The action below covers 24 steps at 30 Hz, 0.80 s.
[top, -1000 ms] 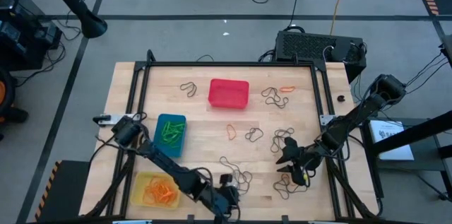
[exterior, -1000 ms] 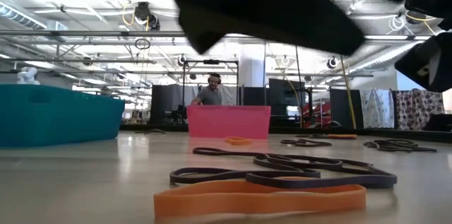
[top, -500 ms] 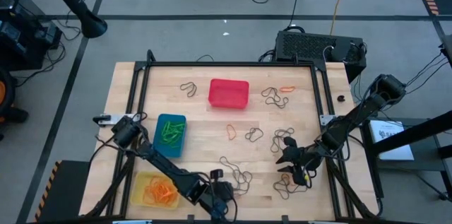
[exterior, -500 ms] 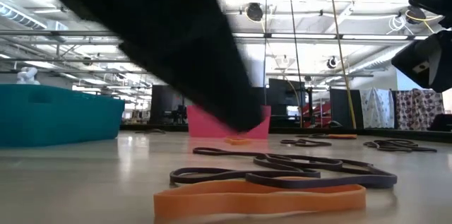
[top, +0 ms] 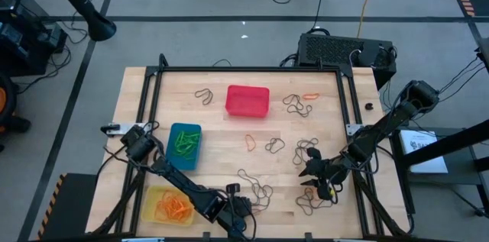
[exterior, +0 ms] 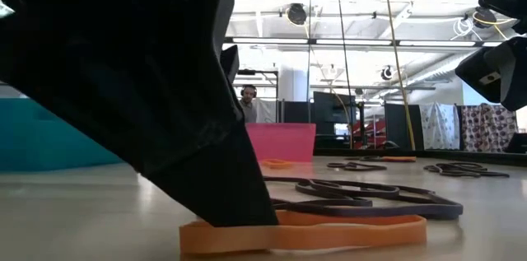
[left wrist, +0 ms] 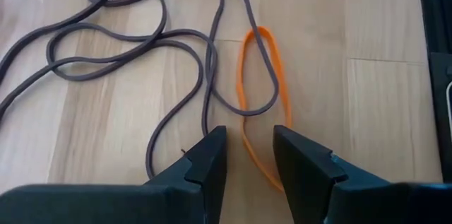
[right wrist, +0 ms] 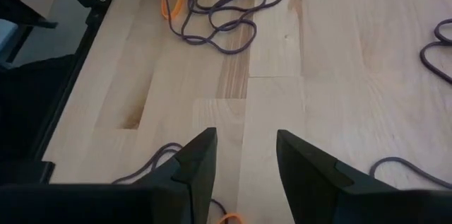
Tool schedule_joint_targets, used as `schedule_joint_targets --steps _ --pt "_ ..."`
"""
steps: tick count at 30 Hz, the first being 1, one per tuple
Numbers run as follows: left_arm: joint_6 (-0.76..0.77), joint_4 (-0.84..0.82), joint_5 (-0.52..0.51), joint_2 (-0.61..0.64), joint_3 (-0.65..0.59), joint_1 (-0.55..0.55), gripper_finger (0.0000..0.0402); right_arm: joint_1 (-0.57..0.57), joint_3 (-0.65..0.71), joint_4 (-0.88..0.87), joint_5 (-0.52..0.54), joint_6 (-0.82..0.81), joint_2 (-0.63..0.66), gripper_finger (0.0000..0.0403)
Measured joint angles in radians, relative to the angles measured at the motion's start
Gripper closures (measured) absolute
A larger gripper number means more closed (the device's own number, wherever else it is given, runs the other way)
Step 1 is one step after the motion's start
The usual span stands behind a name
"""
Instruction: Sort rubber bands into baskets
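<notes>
L claw (left wrist: 248, 160) sits low over the desk (top: 221, 131) at its near edge, just right of the yellow basket (top: 165, 204). Fingers (left wrist: 206, 164) apart, released, straddling the near end of an orange band (left wrist: 260, 90) that lies flat on the wood; nothing gripped. A tangle of dark bands (left wrist: 134, 54) runs beside and partly over that orange loop. In the low view the L arm fills the left as a dark mass, coming down onto the orange band (exterior: 346, 232), dark bands (exterior: 370, 199) just behind it.

R claw (right wrist: 244, 160) hovers near the desk's right near corner, fingers (right wrist: 198, 160) apart, released, holding nothing; bare wood between them. Dark loops lie beside it, plus a small orange bit (right wrist: 227, 218) close under the claw. Farther off in the R wrist view: the L claw's orange band and its dark tangle (right wrist: 219, 12).

Baskets: red basket (top: 247, 100) at the far middle, no bands visible in it from above; blue basket (top: 184, 144) on the left w/ green bands (top: 183, 144) inside; yellow basket at the near left w/ orange bands (top: 174, 208) inside.

Loose bands elsewhere: a dark one (top: 203, 95) left of the red basket, dark cluster (top: 294, 104) plus an orange one (top: 311, 96) at the far right, an orange loop (top: 250, 143) mid-desk w/ dark ones (top: 274, 146) just right of it.

Beyond the desk, low view: a person (exterior: 247, 103) stands behind the red basket (exterior: 284, 142).
</notes>
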State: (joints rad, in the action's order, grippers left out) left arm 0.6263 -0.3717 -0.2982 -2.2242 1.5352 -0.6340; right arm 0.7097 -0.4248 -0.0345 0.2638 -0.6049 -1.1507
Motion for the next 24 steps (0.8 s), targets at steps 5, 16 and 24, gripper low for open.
schedule_joint_targets --steps 5,16,24 --pt "-0.005 -0.001 -0.011 -0.002 0.0 -0.003 0.0285 0.0 0.0 0.0 0.0 -0.004 0.0 0.0261" --pt "-0.073 -0.005 -0.043 0.004 -0.002 -0.003 0.0393 0.0 0.0 0.009 0.0 -0.031 0.0 0.0261" --pt "-0.109 -0.127 -0.064 0.115 0.022 0.009 0.0398 0.0 0.0 0.009 -0.003 -0.038 0.0 0.0261"
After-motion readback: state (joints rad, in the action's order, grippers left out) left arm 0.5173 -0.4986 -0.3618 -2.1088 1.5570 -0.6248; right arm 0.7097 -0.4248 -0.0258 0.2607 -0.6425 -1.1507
